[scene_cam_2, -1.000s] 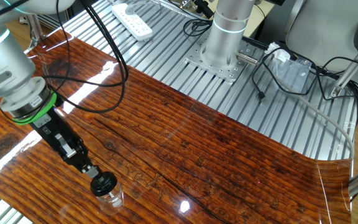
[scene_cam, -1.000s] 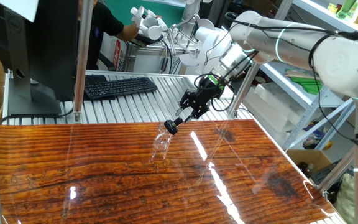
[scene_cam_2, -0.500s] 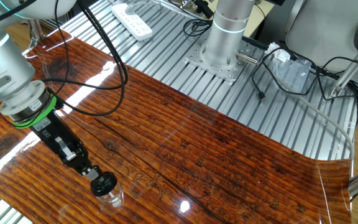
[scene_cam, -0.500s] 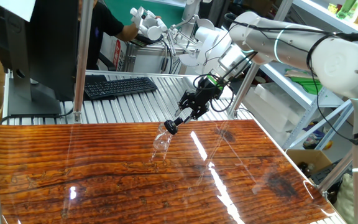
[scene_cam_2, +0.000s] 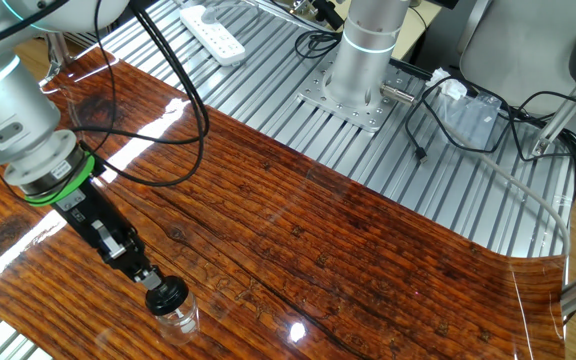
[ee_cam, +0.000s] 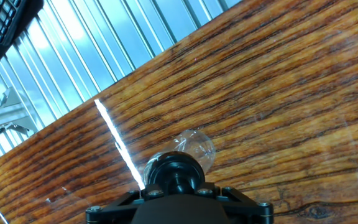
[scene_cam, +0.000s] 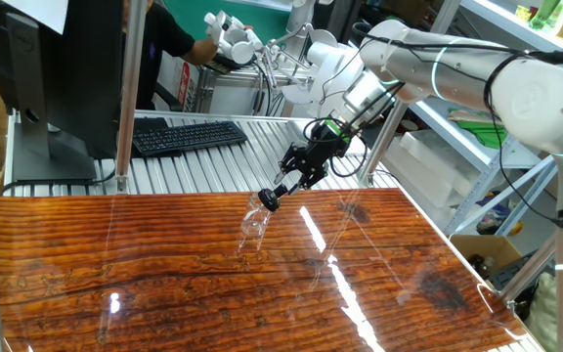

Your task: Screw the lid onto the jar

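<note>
The jar (scene_cam: 253, 225) is a small clear bottle standing upright on the wooden table (scene_cam: 164, 284). It also shows in the other fixed view (scene_cam_2: 178, 318) and in the hand view (ee_cam: 194, 149). The black lid (scene_cam: 268, 200) sits at the jar's mouth, held in my gripper (scene_cam: 272, 198). In the other fixed view the lid (scene_cam_2: 166, 296) rests on top of the jar with my gripper (scene_cam_2: 154, 287) shut on it from the upper left. In the hand view the lid (ee_cam: 174, 175) fills the space between the fingers.
A ribbed metal surface (scene_cam: 213, 161) lies behind the wooden table, with a black keyboard (scene_cam: 189, 136) and a monitor (scene_cam: 62, 68) on it. In the other fixed view a second robot base (scene_cam_2: 358, 80), a power strip (scene_cam_2: 213, 32) and cables (scene_cam_2: 468, 110) sit on the metal area.
</note>
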`<control>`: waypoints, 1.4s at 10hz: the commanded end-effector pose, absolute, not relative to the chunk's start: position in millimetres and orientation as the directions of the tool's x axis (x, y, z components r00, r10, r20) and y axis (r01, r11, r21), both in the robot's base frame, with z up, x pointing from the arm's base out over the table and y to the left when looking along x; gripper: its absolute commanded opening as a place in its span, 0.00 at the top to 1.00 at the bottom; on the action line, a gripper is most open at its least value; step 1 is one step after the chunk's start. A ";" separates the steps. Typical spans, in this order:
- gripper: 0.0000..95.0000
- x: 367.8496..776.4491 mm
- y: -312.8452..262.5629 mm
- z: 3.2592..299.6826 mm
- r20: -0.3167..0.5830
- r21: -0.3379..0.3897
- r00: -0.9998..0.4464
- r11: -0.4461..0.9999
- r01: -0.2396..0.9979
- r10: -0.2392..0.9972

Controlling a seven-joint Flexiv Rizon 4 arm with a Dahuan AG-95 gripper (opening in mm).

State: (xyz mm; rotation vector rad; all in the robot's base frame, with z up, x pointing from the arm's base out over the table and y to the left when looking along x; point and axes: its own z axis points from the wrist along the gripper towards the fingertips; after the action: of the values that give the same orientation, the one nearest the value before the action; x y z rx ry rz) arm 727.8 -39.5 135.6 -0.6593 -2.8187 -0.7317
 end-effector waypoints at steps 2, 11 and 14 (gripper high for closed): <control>0.60 722.4 -35.7 132.1 0.244 0.429 -0.890 0.780 0.455 0.385; 1.00 721.6 -35.3 132.0 0.232 0.438 -0.899 0.785 0.438 0.372; 1.00 721.6 -35.2 132.1 0.221 0.441 -0.904 0.789 0.427 0.366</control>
State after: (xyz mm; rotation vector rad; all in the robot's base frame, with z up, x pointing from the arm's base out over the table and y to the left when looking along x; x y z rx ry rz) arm 720.4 -34.5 132.9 -0.6380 -2.8570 -0.7489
